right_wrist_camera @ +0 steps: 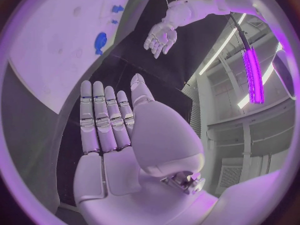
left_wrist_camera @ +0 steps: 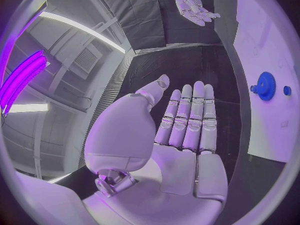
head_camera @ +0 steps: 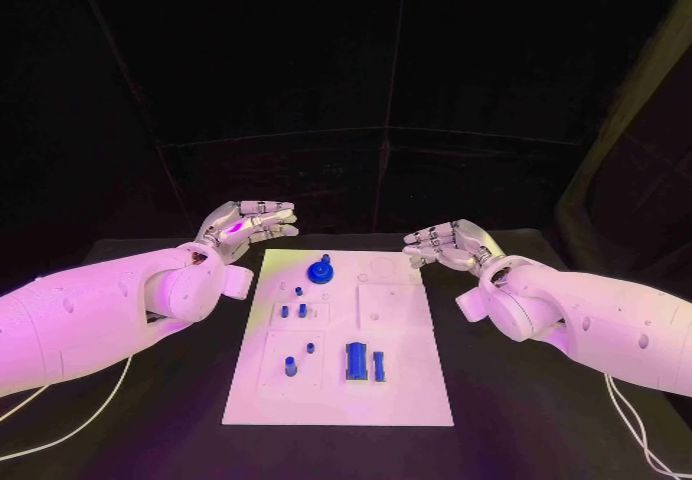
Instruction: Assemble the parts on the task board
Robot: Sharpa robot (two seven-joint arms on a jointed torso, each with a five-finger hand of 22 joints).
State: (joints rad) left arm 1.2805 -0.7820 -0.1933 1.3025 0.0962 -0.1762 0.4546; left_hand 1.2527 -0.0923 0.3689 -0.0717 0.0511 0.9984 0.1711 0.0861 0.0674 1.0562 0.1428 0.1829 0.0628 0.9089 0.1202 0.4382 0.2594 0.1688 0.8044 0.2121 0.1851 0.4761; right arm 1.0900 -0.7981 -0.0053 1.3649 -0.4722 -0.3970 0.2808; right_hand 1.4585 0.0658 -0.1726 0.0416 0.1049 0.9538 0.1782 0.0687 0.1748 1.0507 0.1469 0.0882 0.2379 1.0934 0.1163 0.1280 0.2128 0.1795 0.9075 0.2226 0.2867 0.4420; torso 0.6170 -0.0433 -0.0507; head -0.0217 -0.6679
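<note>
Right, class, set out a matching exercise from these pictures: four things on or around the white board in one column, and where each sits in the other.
Things
1. round blue gear-shaped part
2. tall blue rectangular block
3. left white hand
4. right white hand

Places (head view)
A. off the board's far right corner, holding nothing
B. near end of the white task board
C. far end of the board
D. off the board's far left corner, holding nothing

Pairs: 1-C, 2-B, 3-D, 4-A
</note>
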